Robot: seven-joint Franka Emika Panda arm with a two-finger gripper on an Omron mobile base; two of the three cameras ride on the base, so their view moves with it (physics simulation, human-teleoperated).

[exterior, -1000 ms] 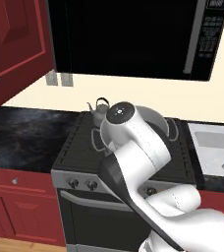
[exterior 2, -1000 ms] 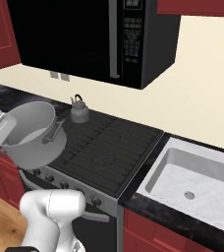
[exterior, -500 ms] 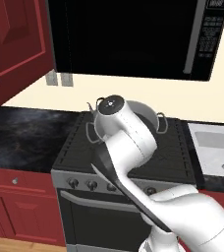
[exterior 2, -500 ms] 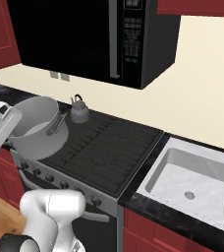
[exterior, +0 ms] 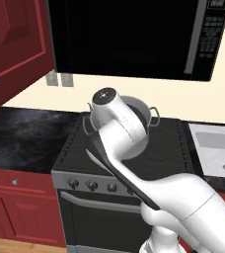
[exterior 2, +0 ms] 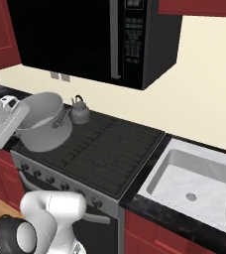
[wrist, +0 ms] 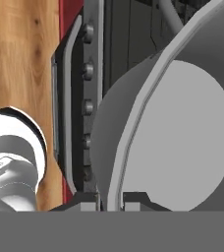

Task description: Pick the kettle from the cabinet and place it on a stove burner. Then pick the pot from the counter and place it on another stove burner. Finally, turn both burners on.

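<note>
Two fingertips sit either side of the pot's rim in my hand view, so the gripper (wrist: 111, 197) is pinched narrow on the wall of the pot (wrist: 182, 123), holding it. From the right base view I see the pot (exterior 2: 43, 128) at the front left part of the stove (exterior 2: 92, 154), tilted a bit, open side up, the white hand against its left side. Can't tell if its base touches the grate or hangs just above. From the left base view the pot (exterior: 146, 118) is mostly hidden behind my arm, one loop handle poking out on the right. Kettle (exterior 2: 79, 111) stands upright on the back left burner, just beside the pot. Cabinet (exterior: 11, 47) door hangs open at upper left. Counter (exterior: 25, 138) runs left of the stove.
</note>
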